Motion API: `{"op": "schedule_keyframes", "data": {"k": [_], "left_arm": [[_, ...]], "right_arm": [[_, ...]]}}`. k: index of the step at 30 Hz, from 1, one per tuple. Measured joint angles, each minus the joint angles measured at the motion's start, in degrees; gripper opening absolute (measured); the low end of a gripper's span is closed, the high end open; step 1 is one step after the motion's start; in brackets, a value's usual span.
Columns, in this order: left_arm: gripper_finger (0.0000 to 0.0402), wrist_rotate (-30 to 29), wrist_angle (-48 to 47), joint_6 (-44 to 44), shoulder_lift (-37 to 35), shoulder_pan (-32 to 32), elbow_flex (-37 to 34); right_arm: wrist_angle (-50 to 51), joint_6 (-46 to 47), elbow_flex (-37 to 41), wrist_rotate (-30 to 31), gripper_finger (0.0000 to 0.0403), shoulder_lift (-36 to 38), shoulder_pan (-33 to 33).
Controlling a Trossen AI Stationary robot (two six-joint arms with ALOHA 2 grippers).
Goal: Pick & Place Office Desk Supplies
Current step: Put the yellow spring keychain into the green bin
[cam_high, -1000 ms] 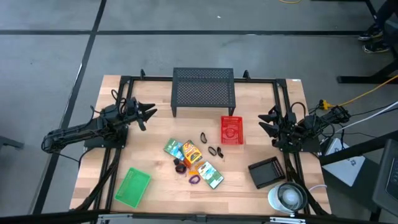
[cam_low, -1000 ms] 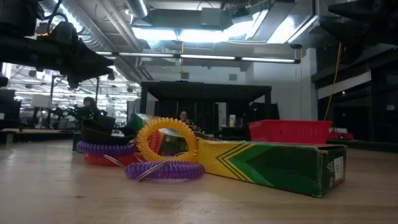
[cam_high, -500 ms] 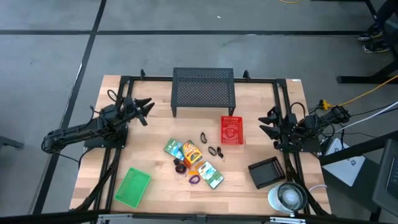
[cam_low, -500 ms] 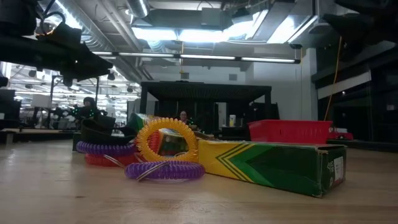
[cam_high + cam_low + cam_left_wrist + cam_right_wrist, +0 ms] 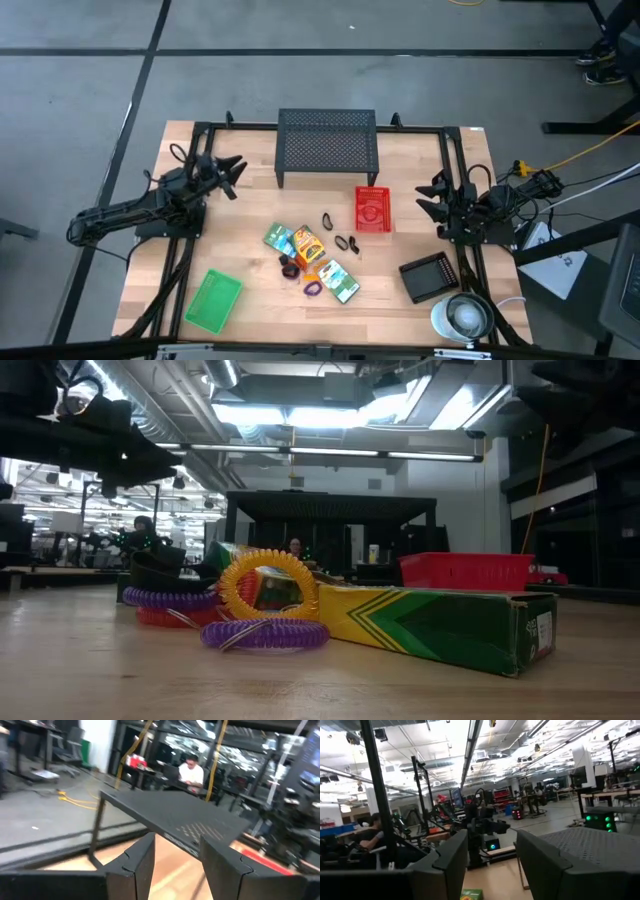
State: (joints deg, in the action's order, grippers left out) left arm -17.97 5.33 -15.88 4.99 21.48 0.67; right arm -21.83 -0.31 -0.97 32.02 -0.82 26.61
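Note:
The office desk supplies lie in a loose heap at the table's middle: green and orange printed packets, a green and blue packet, a purple loop and small black clips. In the low view a yellow loop stands on edge against a long green box, with a purple loop flat in front of it. My left gripper hovers open over the table's left side, pointing level at the black mesh stand. My right gripper hovers open at the right side. Neither has anything between its fingers.
The black mesh stand stands at the far middle. A red tray lies right of the heap and a green tray at the near left. A black flat device and a round white object sit at the near right.
My left gripper has swung its fingertips toward the table's far edge while the arm stayed where it was; its fingers remain open. The supplies have not moved.

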Motion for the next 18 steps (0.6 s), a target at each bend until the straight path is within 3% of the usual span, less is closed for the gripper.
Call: {"op": "schedule_keyframes", "data": {"k": [3,8,18], "left_arm": [[0.0153,0.2,-0.2,0.1,0.1,0.0,0.0],[0.0153,-2.7,0.4,5.3,0.0,0.0,0.0],[0.0165,8.1,-0.2,6.1,1.6,0.0,0.0]], "right_arm": [[0.0,-3.5,0.0,1.3,0.0172,0.0,0.0],[-0.7,-13.7,0.0,10.0,0.0172,0.0,0.0],[-0.2,-7.3,0.0,12.2,0.0172,0.0,0.0]]}}
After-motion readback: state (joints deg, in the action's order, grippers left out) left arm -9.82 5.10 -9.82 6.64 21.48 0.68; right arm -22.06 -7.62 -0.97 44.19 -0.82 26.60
